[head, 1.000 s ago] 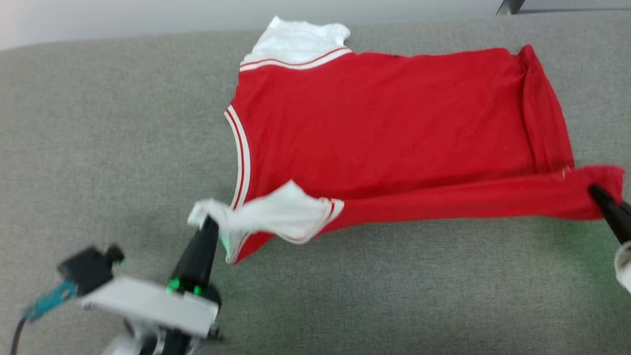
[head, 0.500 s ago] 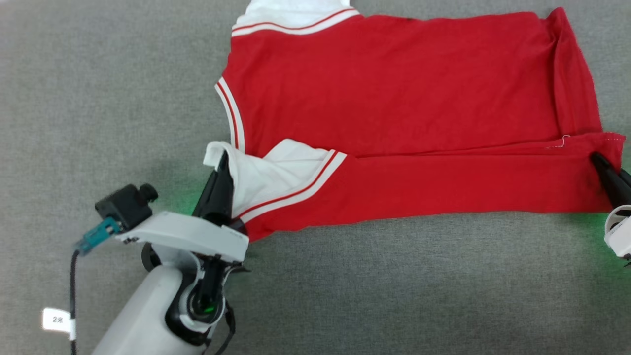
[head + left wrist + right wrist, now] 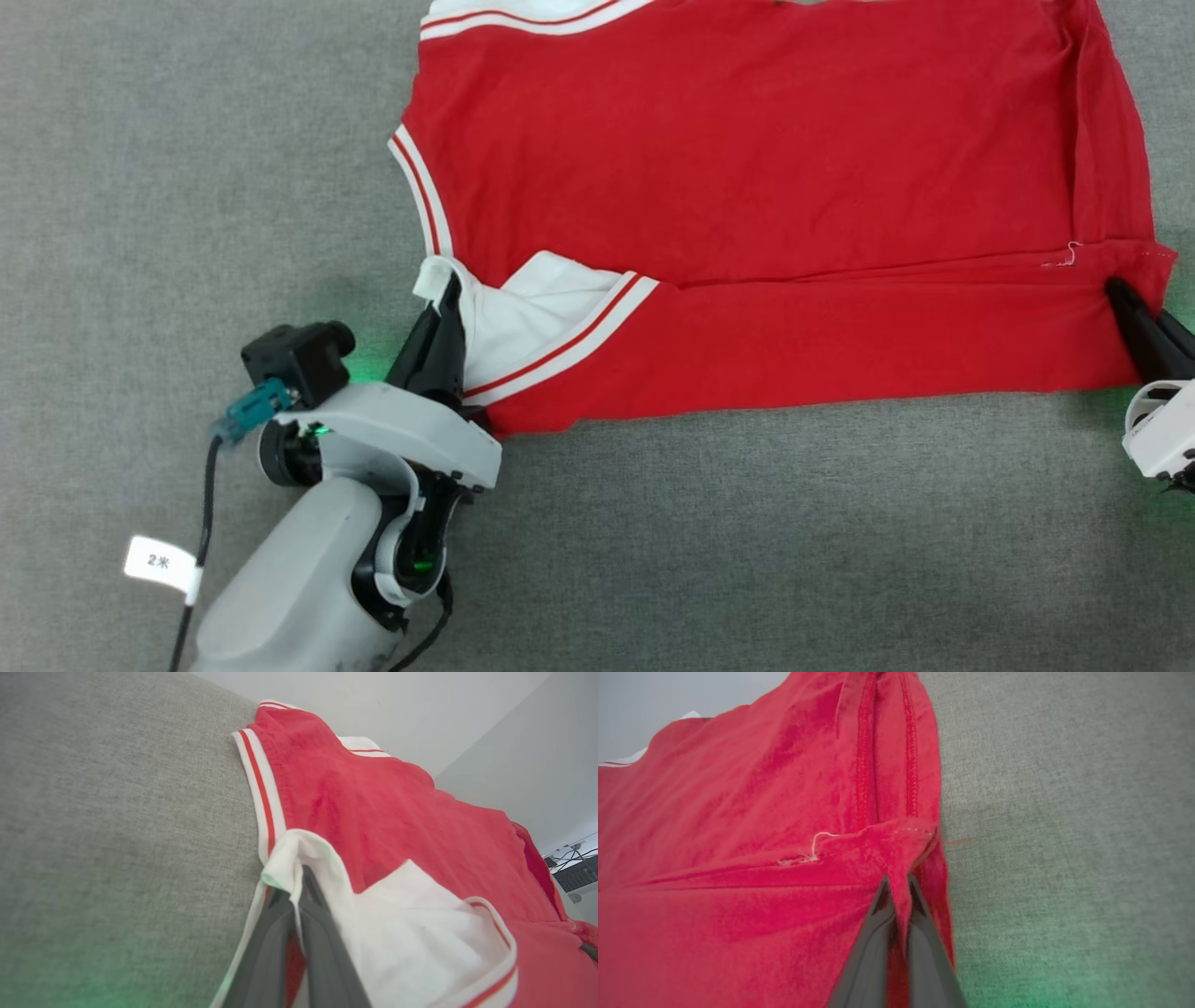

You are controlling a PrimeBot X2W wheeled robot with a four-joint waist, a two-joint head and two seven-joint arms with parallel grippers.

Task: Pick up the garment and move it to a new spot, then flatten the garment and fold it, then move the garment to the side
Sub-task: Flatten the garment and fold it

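- Left claw (image 3: pixel 451 294) clenched on the edge of the near white sleeve (image 3: pixel 523 317); the sleeve is turned over onto the red body.
- Right claw (image 3: pixel 1120 301) clenched on the near hem corner (image 3: pixel 1146 266).
- Between them, the near side strip (image 3: pixel 822 341) is folded lengthwise over the body and lies fairly flat.
- Jersey (image 3: pixel 747 168) lies spread on the grey fabric-covered table (image 3: pixel 187 187), collar to the robot's left, hem to its right, plain red side up; no lettering visible.
- Judgement: relocating and flattening look done; first side fold is laid but not yet released.
- Left: let go, fold the far side and sleeve in, fold across, move it aside.
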